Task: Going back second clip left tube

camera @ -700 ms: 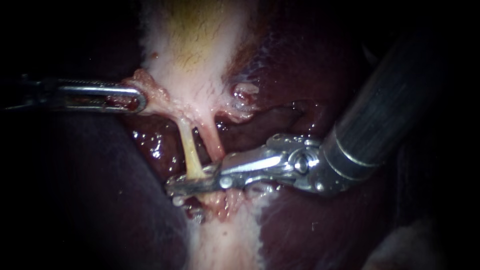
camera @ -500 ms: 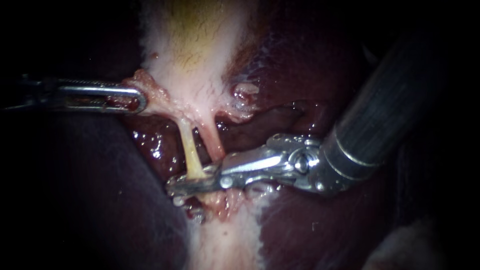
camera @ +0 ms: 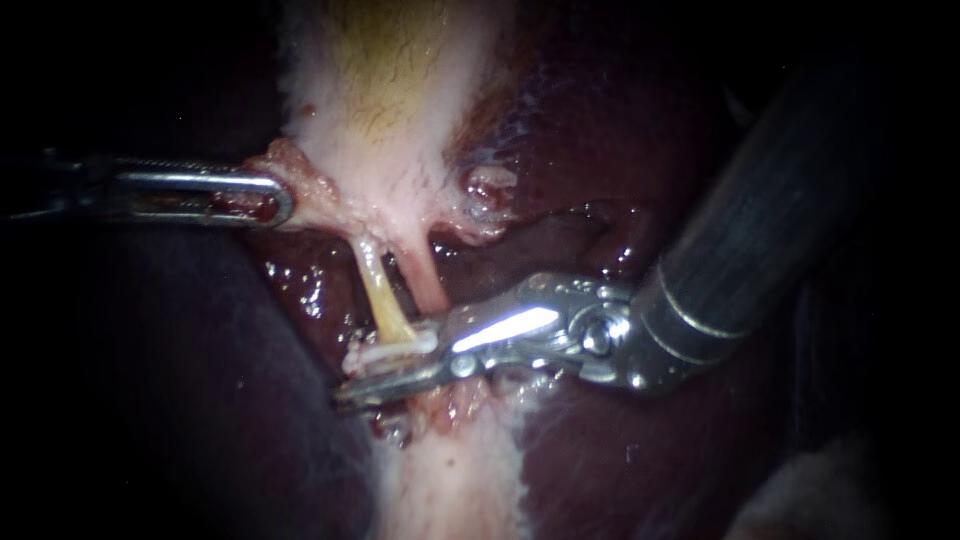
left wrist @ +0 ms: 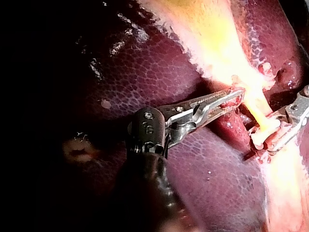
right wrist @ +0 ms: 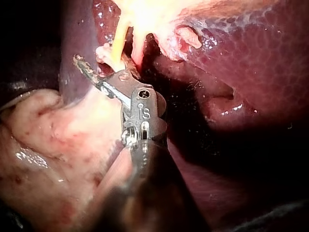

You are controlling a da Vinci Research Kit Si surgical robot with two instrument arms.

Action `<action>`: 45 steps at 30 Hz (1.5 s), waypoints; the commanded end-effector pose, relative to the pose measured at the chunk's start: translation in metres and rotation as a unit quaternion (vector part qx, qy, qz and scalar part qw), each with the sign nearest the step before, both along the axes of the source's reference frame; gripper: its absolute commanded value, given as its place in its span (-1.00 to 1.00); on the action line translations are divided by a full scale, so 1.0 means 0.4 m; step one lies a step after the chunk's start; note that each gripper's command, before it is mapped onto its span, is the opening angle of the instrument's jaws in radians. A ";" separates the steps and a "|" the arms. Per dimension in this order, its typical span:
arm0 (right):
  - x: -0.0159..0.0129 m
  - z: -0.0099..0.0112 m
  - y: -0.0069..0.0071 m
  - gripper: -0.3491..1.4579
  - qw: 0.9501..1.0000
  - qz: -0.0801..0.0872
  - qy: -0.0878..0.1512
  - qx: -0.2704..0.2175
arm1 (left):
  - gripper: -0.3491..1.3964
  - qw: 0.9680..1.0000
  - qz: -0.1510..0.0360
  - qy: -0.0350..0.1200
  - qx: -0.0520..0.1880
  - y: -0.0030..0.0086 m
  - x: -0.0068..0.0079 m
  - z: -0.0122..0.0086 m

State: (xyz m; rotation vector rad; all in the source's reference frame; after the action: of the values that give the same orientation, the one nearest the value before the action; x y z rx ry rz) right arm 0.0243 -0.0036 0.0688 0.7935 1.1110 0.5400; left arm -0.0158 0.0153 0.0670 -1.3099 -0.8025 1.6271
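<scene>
Right instrument [camera: 350, 380] has let go since the earlier frames: its end effector, then pressed together on the left tube [camera: 378, 295], now looks spread. A white clip [camera: 392, 348] shows across that tube. Left instrument [camera: 280, 200] has not shifted and its end effector pinches tissue [camera: 300, 185] at the tubes' far end, pulling left.

Left tube runs far to near and the clip sits on its near part, just far of the right end effector's lower half. That end effector's long axis lies across the tube, tip left of it, shaft off to the right. Judgement: backing out means sliding right along that axis, without snagging the clip or the right tube [camera: 428, 280] close beside it.

Left wrist view shows the clip [left wrist: 264, 133] closed round the tube, which the endoscope shows less plainly. Right wrist view shows the tip past the tube, over liver [right wrist: 72, 72]. Only one clip is clear, so I cannot tell about another.
</scene>
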 end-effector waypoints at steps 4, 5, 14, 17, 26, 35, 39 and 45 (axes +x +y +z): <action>-0.0015 0.0015 0.0014 -0.06 0.999 -0.008 -0.009 -0.048 | -1.00 1.000 0.000 0.000 0.000 -0.0001 0.0000 -0.0001; -0.0022 0.0018 0.0019 -0.06 0.998 -0.012 -0.010 -0.066 | -1.00 1.000 0.000 0.000 0.000 -0.0001 0.0000 -0.0001; -0.0097 0.0004 0.0016 -0.06 0.985 -0.006 -0.008 -0.174 | -1.00 1.000 0.000 0.000 0.000 -0.0003 0.0000 0.0000; -0.0139 -0.0011 0.0018 -0.06 0.980 -0.015 -0.001 -0.200 | -1.00 1.000 0.000 0.000 -0.001 -0.0004 0.0002 0.0001; -0.0341 -0.0123 0.0048 -0.06 0.971 -0.041 0.026 -0.232 | -1.00 1.000 0.001 0.000 -0.001 -0.0003 0.0003 0.0007; -0.0457 -0.0171 0.0078 -0.06 0.969 -0.044 0.031 -0.241 | -1.00 1.000 0.001 0.000 -0.001 -0.0002 0.0003 0.0011; -0.0470 -0.0182 0.0092 -0.06 0.969 -0.045 0.031 -0.241 | -1.00 1.000 0.001 0.000 -0.001 -0.0001 0.0003 0.0018; -0.0475 -0.0187 0.0098 -0.06 0.969 -0.046 0.033 -0.242 | -1.00 1.000 0.000 0.002 -0.002 0.0003 -0.0004 0.0033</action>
State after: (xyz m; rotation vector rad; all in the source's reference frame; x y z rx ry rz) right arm 0.0053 0.0003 0.0613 0.4332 1.1974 0.1493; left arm -0.0161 0.0155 0.0684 -1.3106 -0.7974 1.6322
